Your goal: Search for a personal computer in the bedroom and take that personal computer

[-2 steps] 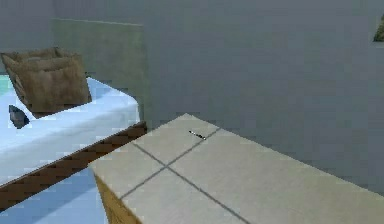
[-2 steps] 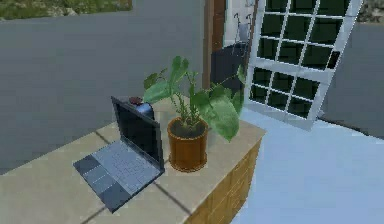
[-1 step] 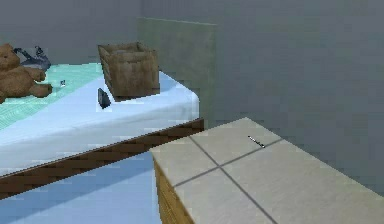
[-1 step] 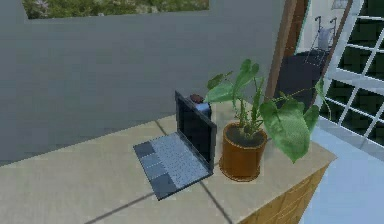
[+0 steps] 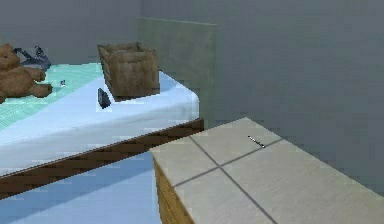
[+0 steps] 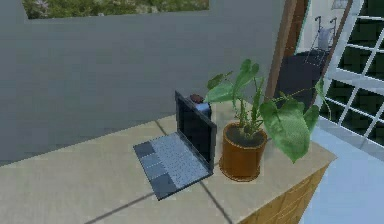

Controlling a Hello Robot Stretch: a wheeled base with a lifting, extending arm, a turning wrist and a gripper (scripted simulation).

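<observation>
Bear (image 5: 18, 72) cut by my forward view's left edge; bit (image 5: 104, 97) on bed (image 5: 70, 118) too small to name; lump (image 6: 198, 99) half hidden behind laptop (image 6: 176, 158).

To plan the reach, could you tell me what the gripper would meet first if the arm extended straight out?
Probably the laptop, with the plant just to its right; depth is unclear.

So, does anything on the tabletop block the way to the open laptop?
Nothing lies on the tabletop before the laptop. A potted plant stands close beside it, at the arm side view's right, leaves near its screen.
</observation>
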